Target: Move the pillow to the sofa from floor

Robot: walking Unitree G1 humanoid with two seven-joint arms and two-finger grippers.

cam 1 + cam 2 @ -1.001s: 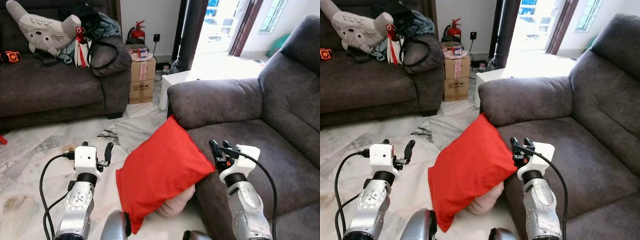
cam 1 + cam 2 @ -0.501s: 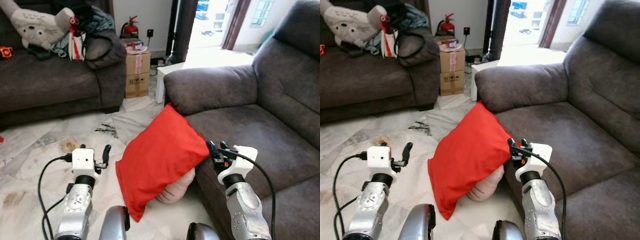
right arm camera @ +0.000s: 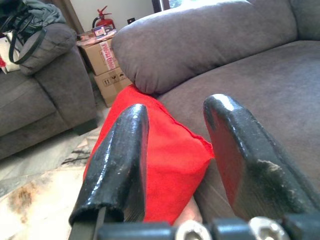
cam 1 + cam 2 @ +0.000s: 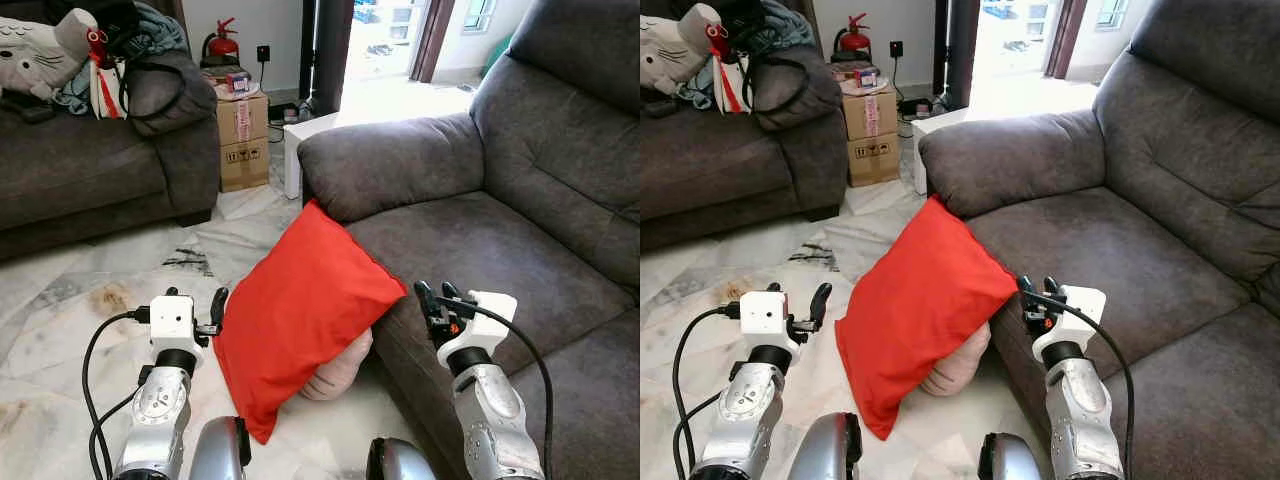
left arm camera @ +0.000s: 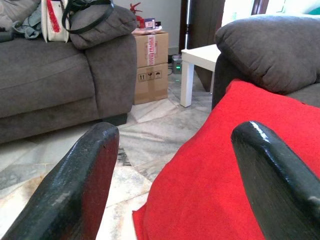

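Nearest to the robot, both arms are raised in front of the body with the red pillow (image 4: 300, 310) between them. The left gripper (image 4: 215, 308) is just beside the left edge of the pillow, and its two black fingers (image 5: 80, 185) stand well apart with nothing between them. The right gripper (image 4: 436, 299) is near the right corner of the pillow, above the front edge of the sofa seat; its fingers (image 3: 117, 160) are also apart and empty. The pillow is on the marble floor (image 4: 60, 330), tilted and leaning with its upper side against the front of the sofa (image 4: 480, 250), and a pale beige cushion (image 4: 335, 372) shows under it. Compared with one second ago the whole picture has shifted, so the camera has moved: the sofa seat and the pillow now sit higher and a little further left, which I read as the robot stepping closer, while the pillow itself lies the same way. The left gripper has come nearer to the pillow edge than before. For the task this probably means the approach is almost finished and the grasp is not yet made. Farther away are the second sofa (image 4: 80, 180) with bags, a cardboard box (image 4: 242, 140), a white side table (image 4: 305, 135) and a fire extinguisher (image 4: 223, 43) at the wall.
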